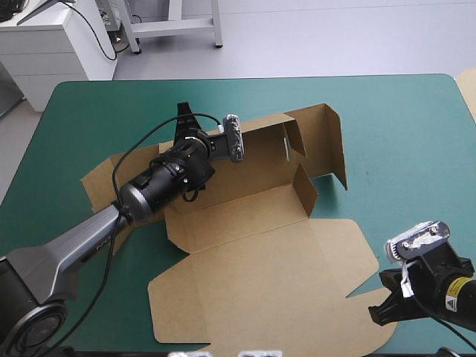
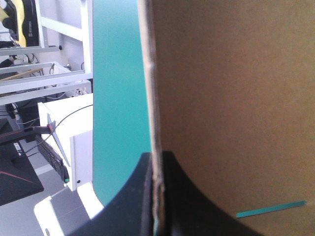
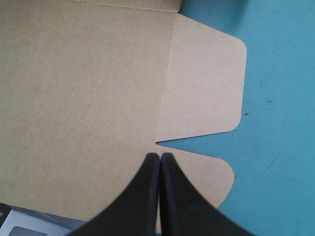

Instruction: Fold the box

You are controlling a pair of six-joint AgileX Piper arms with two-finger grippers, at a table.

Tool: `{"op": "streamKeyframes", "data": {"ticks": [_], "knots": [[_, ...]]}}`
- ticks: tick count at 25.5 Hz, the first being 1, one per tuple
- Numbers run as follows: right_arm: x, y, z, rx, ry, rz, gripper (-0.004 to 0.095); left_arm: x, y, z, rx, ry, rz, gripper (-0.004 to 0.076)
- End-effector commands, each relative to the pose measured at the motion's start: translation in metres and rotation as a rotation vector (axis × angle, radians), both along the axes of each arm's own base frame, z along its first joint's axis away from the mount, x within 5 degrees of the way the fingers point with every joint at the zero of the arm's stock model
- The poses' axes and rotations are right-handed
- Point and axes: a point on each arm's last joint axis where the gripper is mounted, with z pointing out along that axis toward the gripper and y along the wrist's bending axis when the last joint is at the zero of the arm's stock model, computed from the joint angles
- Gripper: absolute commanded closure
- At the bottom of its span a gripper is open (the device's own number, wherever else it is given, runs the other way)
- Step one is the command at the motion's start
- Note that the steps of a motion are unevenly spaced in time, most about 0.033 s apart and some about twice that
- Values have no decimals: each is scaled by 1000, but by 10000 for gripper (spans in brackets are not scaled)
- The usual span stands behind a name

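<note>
Box [image 1: 260,253] = one cut sheet of brown board, mid counter [image 1: 401,134], on the teal-green cover. It is half-formed. The big lid panel lies flat toward the near edge, with two rounded tabs [image 3: 206,88] at its right side and a V-cut between them. The far long wall [image 1: 253,152] stands up. At the right end more flaps are raised: a short inner one [image 1: 305,190] and a taller outer panel [image 1: 335,141] at an angle. At the left end a flap is raised too, at an angle.

My left jaws are pinching the box. They are all but shut, w/ the upright far wall's edge [image 2: 155,147] running between them and brown board [image 2: 236,98] filling one side. A thin slot [image 2: 270,209] in that wall shows teal-green through it.

My right jaws are pressed together, nothing in them. They sit over the lid's near-right corner [image 3: 197,182], tips just by the V-cut. Can't tell if they touch the board.

Writing: only a yellow sticker [image 1: 451,296] on my right arm, print too small to read.
</note>
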Motion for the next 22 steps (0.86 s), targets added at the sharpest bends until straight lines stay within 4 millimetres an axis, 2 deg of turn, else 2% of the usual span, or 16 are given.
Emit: {"op": "streamKeyframes", "data": {"ticks": [1, 6, 11, 15, 18, 22], "knots": [[0, -1, 7, 17, -21, -14, 929, -19, -13, 18, -5, -165, -54, 731], [2, -1, 7, 6, -28, -20, 929, -54, -42, 0, 113, -417, -208, 731], [7, -8, 8, -39, -70, -94, 929, -73, -51, -22, 174, -546, -306, 731], [13, -18, 18, -105, -147, -176, 929, -77, -46, -39, 246, -546, -326, 731], [22, -19, 31, -146, -202, -200, 929, -77, -41, -43, 254, -548, -282, 731], [51, -8, 52, -199, -249, -219, 929, -77, -40, -43, 260, -553, -275, 731]]}}
